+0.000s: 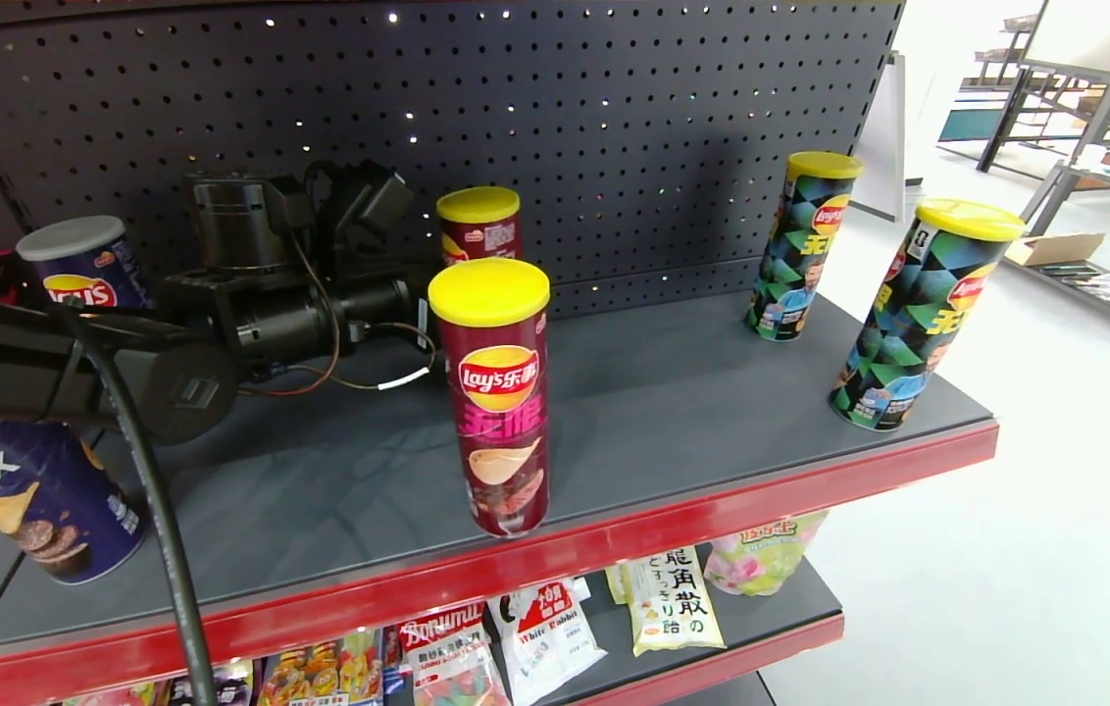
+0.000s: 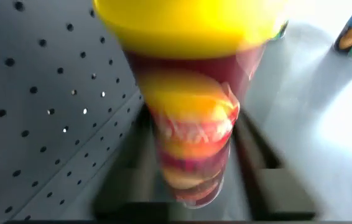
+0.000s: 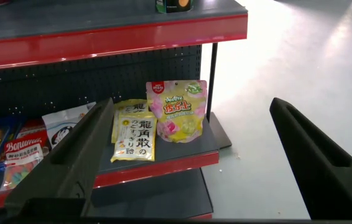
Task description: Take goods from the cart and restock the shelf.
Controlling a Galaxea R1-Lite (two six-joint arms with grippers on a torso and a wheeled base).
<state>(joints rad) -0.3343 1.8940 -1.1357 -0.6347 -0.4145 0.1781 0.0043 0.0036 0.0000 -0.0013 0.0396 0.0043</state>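
A maroon chip can with a yellow lid (image 2: 194, 130) stands between the fingers of my left gripper (image 2: 191, 118), whose dark fingers (image 2: 260, 168) are opening to let it go. In the head view this can (image 1: 479, 226) stands at the back of the grey shelf (image 1: 692, 412) by the pegboard, at the end of my left arm (image 1: 300, 314). A second maroon can (image 1: 501, 412) stands upright near the red front edge. My right gripper (image 3: 194, 155) hangs open and empty in front of the lower shelf (image 3: 157, 168).
Two green-patterned cans (image 1: 803, 250) (image 1: 918, 319) stand on the shelf's right end. Two dark blue cans (image 1: 84, 265) (image 1: 35, 500) are at the left. Snack bags (image 3: 175, 109) (image 3: 134, 134) lie on the lower shelf. Open floor (image 1: 1055, 510) lies to the right.
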